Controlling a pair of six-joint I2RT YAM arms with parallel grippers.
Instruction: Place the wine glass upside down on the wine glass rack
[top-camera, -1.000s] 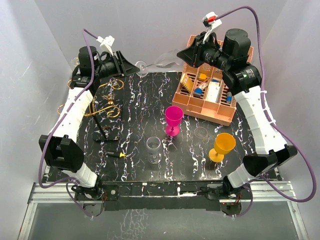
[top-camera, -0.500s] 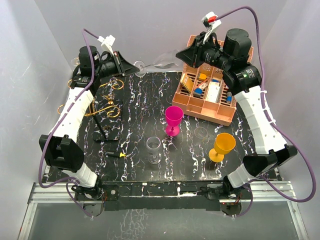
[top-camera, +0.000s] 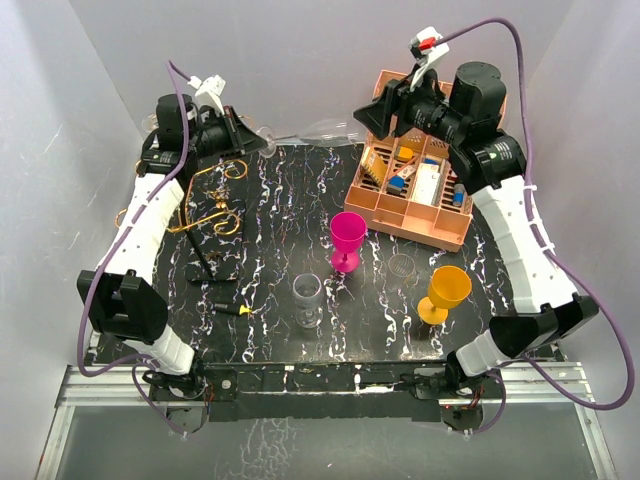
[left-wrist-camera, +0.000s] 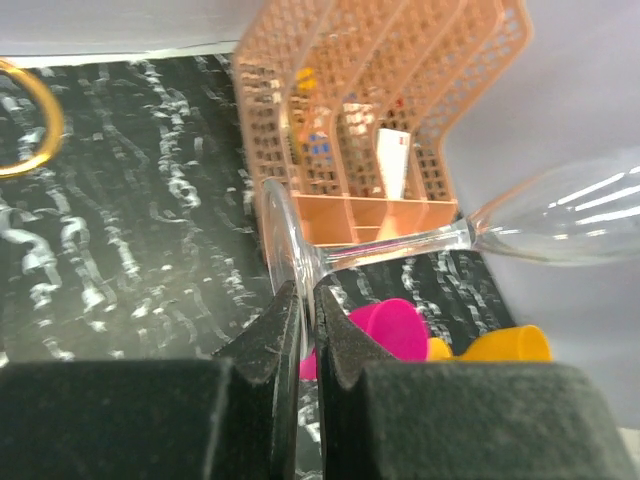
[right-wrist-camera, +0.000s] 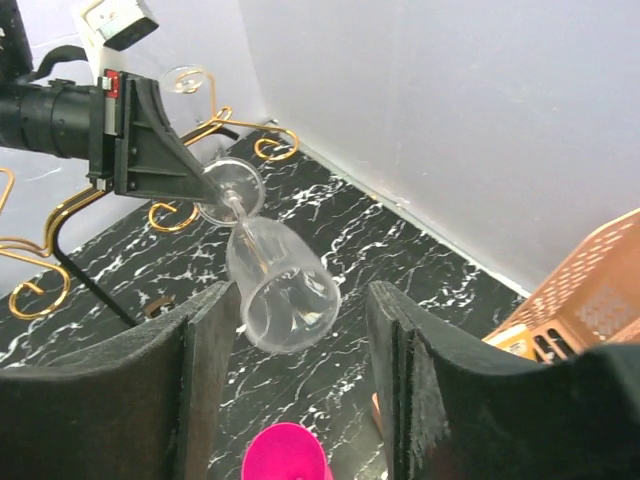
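By the far left corner, left gripper (left-wrist-camera: 308, 305) pinches the glass (right-wrist-camera: 285, 290), right gripper (right-wrist-camera: 303, 310) hangs wide; tip it slowly onto the rack (top-camera: 215, 218).

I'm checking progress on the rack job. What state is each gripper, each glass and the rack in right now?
wine glass: lying sideways in the air.
left gripper: shut on its foot.
right gripper: open, just short of the bowl's rim.
wine glass rack: standing, this glass not on it.
magenta glass: upright.
orange glass: upright.
small clear glass: upright.
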